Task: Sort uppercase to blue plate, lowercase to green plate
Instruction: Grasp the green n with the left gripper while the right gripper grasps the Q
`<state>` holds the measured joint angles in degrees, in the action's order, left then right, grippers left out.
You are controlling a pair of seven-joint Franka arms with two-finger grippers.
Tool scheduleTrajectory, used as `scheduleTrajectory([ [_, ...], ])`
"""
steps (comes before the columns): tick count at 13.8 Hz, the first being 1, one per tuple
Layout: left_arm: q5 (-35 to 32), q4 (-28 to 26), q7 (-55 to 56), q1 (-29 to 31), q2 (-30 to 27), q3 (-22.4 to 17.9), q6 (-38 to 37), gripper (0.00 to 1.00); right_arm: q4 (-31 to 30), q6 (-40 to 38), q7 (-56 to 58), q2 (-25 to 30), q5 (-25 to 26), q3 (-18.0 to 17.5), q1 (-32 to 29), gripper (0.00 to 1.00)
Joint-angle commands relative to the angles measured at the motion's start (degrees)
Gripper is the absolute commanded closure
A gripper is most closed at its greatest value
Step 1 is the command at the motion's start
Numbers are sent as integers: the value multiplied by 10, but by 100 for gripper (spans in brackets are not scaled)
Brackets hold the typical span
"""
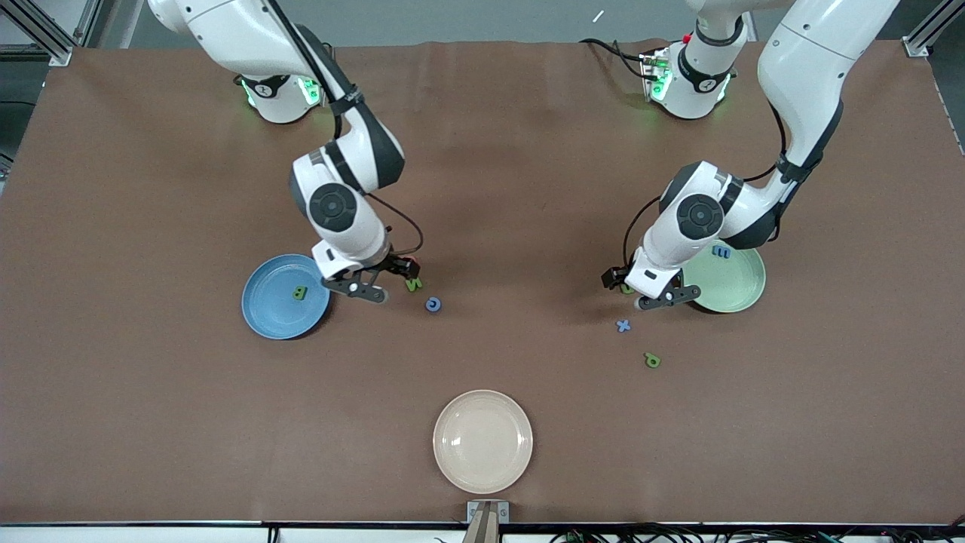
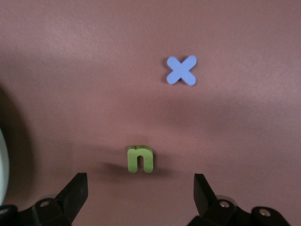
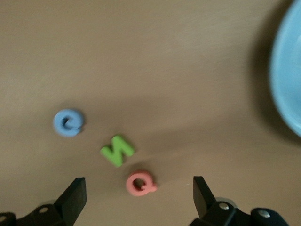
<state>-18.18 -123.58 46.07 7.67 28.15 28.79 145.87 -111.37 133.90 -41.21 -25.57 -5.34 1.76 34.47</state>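
Note:
The blue plate (image 1: pixel 271 313) holds the green B (image 1: pixel 300 292). My right gripper (image 1: pixel 392 279) is open, low over the table beside that plate. The red Q (image 3: pixel 140 182) lies below its fingers, with the green N (image 3: pixel 117 150) (image 1: pixel 413 284) and the blue C (image 3: pixel 68 122) (image 1: pixel 433 304) close by. The green plate (image 1: pixel 742 290) holds the blue m (image 1: pixel 721 252). My left gripper (image 1: pixel 639 292) is open beside that plate, just over the green u (image 2: pixel 140 159) (image 1: pixel 626 289). The blue x (image 2: pixel 182 70) (image 1: pixel 623 326) and the green p (image 1: pixel 652 360) lie nearer the front camera.
A cream-beige plate (image 1: pixel 482 441) sits near the table's front edge in the middle. The blue plate's rim (image 3: pixel 289 80) shows in the right wrist view. A pale rim (image 2: pixel 2 162) shows at the edge of the left wrist view.

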Motion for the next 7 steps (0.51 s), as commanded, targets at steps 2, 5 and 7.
scheduleTrajectory([
  [2,-52,11,42,-2,21,0,-11,16,-21,22,118,-5,4,4,7,0],
  [5,-69,12,53,-1,27,-1,-11,30,-53,63,123,-5,6,5,27,1],
  [7,-69,17,53,-2,27,-1,-10,37,-70,91,124,-12,10,5,46,2],
])
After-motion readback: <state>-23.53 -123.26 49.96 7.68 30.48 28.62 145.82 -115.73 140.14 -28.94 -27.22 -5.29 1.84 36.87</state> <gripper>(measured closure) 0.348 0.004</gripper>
